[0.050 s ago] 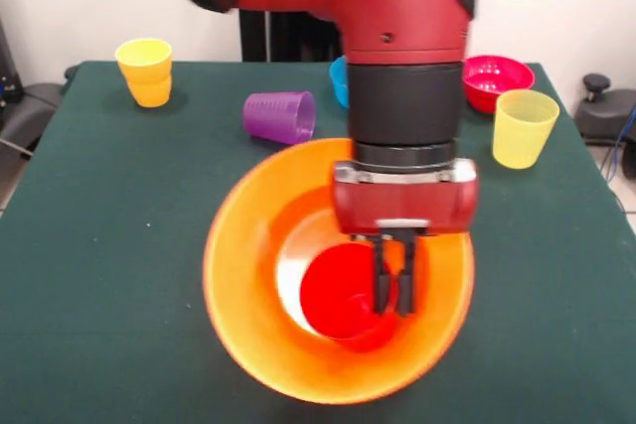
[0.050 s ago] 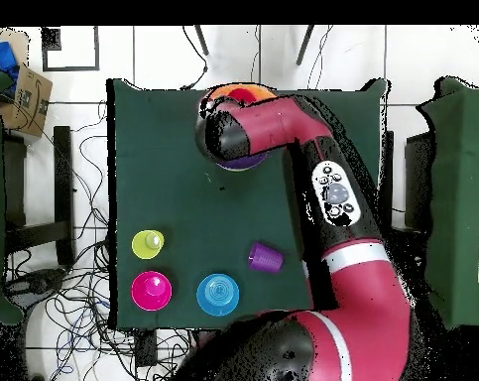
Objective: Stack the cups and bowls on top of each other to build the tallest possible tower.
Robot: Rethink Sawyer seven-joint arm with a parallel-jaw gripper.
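We see a red cup (image 1: 343, 295) inside the wide orange bowl (image 1: 238, 275), our end effector (image 1: 395, 290) pinching its rim at three o'clock.

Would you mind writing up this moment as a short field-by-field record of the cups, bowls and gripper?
gripper: gripper reaching down into the orange bowl, fingers close together at the red cup's rim
orange bowl: orange bowl at the near edge in the front view
red cup: red cup inside the orange bowl
purple cup: purple cup lying on its side on the table
orange-yellow cup: orange-yellow cup upright, far corner
pale yellow cup: pale yellow cup upright
red-pink bowl: red-pink bowl behind the pale yellow cup
blue bowl: blue bowl mostly hidden by the arm in the front view
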